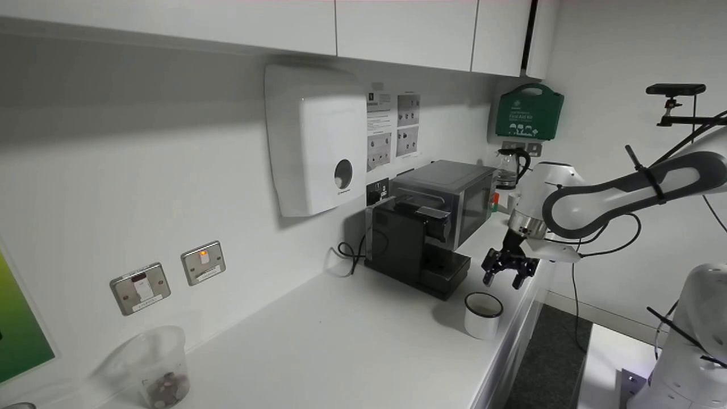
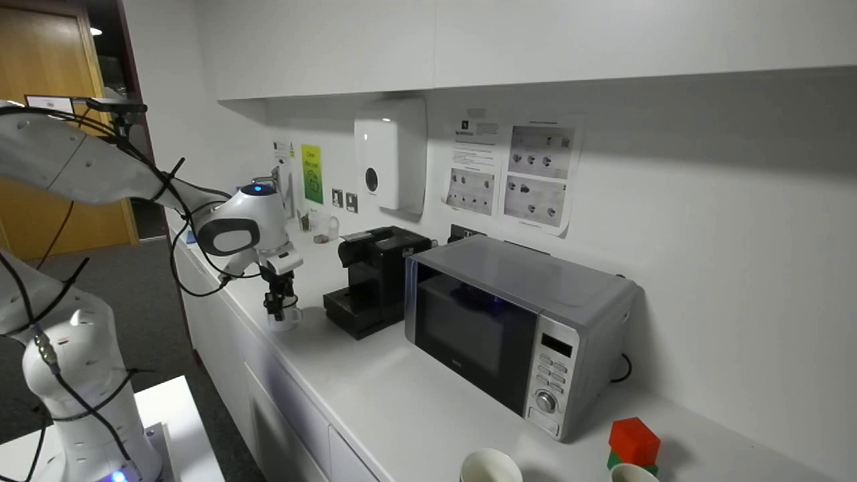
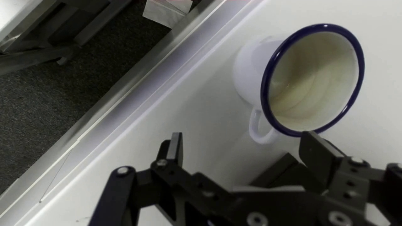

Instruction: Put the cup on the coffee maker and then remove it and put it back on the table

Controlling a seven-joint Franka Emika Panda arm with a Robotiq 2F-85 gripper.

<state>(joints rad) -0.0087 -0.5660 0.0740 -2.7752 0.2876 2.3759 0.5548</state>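
Enamel mug, white, blue-rimmed: upright on the white countertop, near its front edge, beside the black coffee machine. Robotiq gripper: fingers spread wide, holding nothing. Risk: an off-line descent could catch the lip with one finger, tipping the mug.

Cup, coffee maker, gap between.

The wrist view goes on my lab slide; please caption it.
A blue-rimmed white cylindrical cup stands upright on the smooth white countertop, black jaws open and empty nearby.
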